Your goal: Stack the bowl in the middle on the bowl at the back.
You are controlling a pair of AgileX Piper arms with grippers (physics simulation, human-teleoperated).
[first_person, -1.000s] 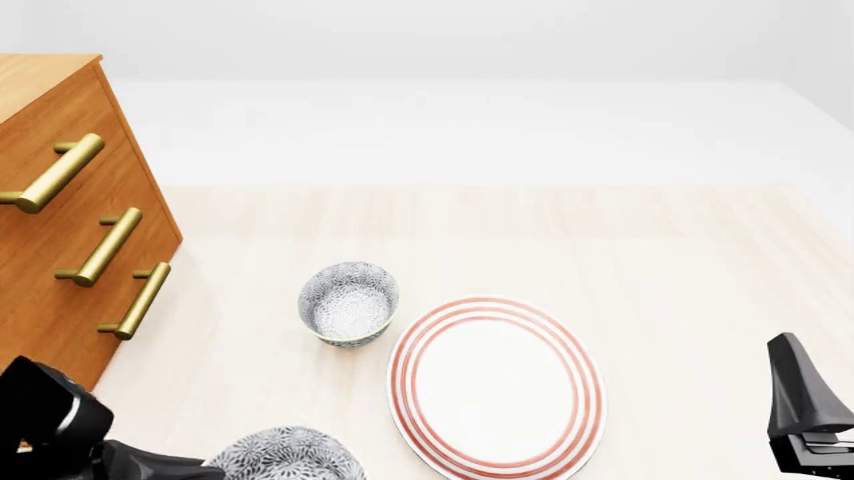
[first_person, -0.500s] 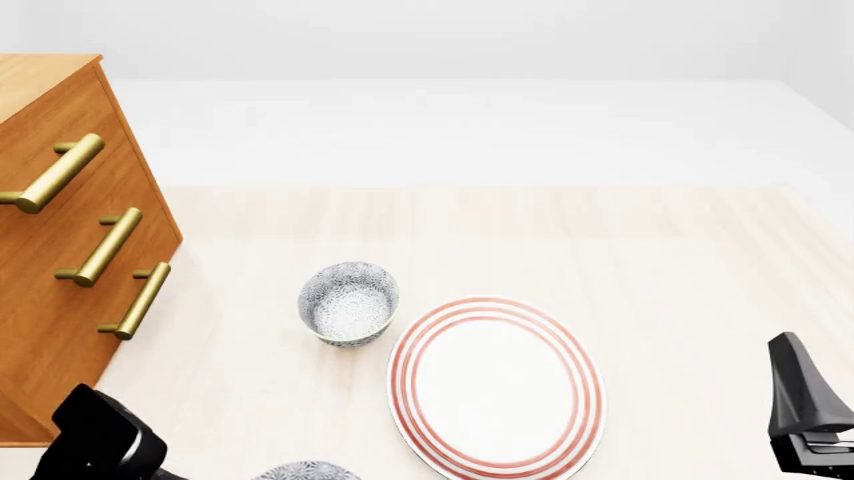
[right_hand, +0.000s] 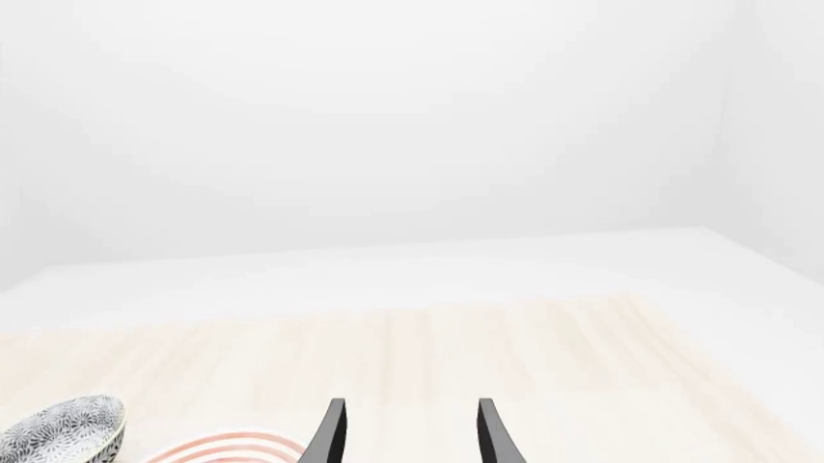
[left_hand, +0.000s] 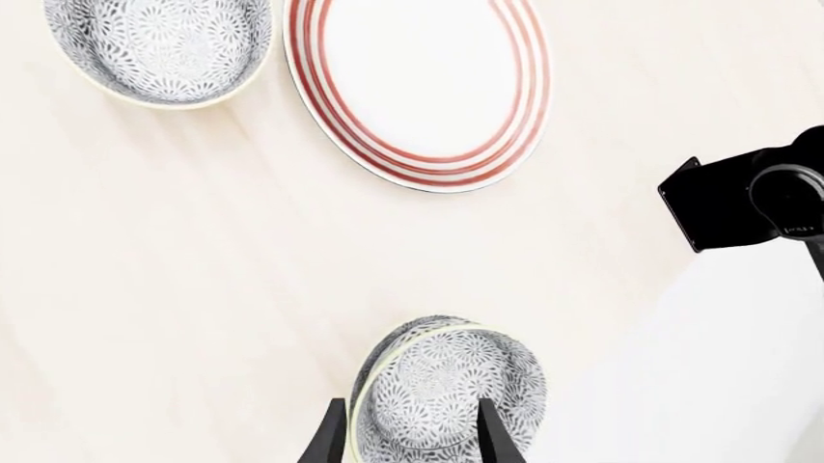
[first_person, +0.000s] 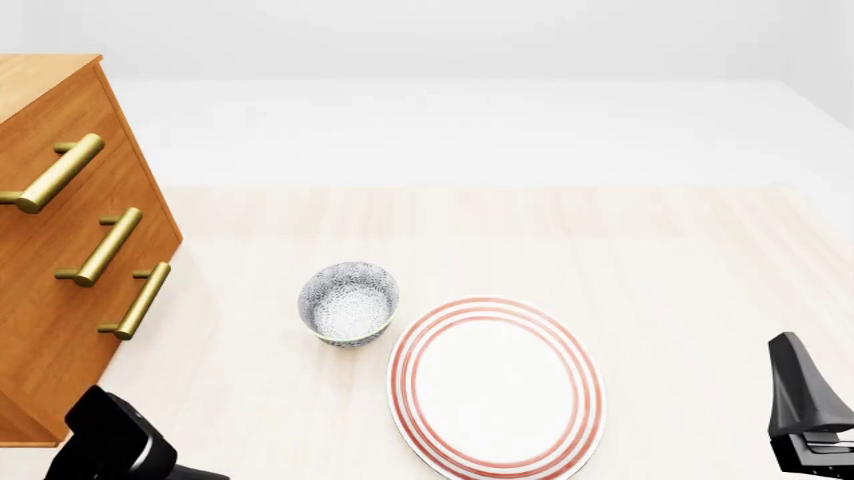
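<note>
**Middle bowl lifted out of the front view, held in the left gripper**

Over the last second the bowl in the middle (left_hand: 445,395) has slid off the near edge of the front view, and the left arm (first_person: 114,445) has shifted with it. In the left wrist view, the left gripper (left_hand: 409,434) has its fingers clamped across the bowl's rim, one finger on each side, and the bowl appears raised off the table (left_hand: 154,289), though its height cannot be judged.

Ahead of that gripper and well apart from it sits another bowl, upright and open, just beside the red-ringed plate (left_hand: 419,82). In the front view the same bowl (first_person: 348,303) stands next to the plate (first_person: 497,385) and near the wooden drawer cabinet (first_person: 67,240).

The right gripper (right_hand: 409,429) is idle, fingers apart, holding nothing.

The grasp and lift look done. What probably remains is settling the bowl into the back bowl right under it, letting go, and drawing back.
</note>
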